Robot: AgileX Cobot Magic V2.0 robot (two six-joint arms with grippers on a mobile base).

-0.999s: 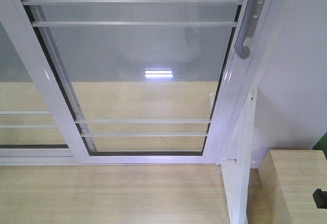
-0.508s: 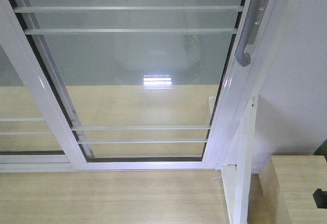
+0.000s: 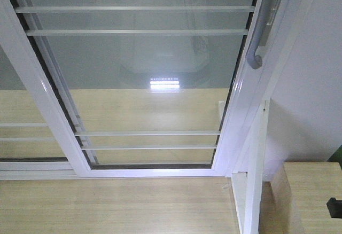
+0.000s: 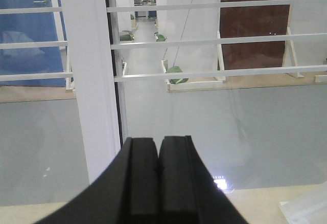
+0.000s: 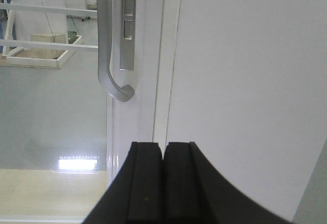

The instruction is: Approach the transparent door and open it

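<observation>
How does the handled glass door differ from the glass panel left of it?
The transparent door carries a grey handle and lock plate; the left panel shows none. The door fills the front view; the panel shows only at the left edge. Both are clear glass in white frames with thin white bars.

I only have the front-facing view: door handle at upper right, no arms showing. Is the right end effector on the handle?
Observer: No. The right wrist view shows the right end effector shut and empty, below the grey handle of the transparent door, not touching it.
Operator: And the left one?
Observer: The left end effector is shut too, facing glass crossed by white bars, beside a white frame post.
</observation>
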